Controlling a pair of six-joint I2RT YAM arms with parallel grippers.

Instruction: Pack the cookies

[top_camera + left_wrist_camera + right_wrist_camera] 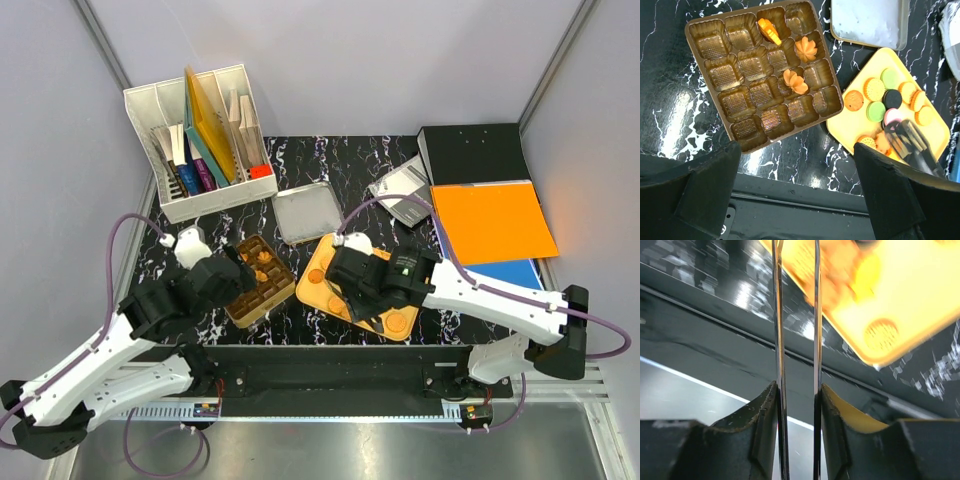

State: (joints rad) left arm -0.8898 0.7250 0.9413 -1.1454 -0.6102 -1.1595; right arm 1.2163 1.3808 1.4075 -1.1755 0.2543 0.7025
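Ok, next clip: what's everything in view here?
box: one, brown, left of centre.
plate: one, yellow, centre.
cookies: about fifteen, mostly tan, on plate; three orange in box.
tin: one, silver, behind plate.
organizer: one, white, back left, filled with stationery.
binder: one, black, back right.
folders: two, orange and blue, right.
grey object: one, beside binder, unclear.
tweezers: one, metal, in right gripper.
left gripper: open, near box.
right gripper: shut on tweezers, over plate.

White-shelled arms [95, 355], black joints [165, 305], thin purple cables [112, 245], black bases [45, 435].
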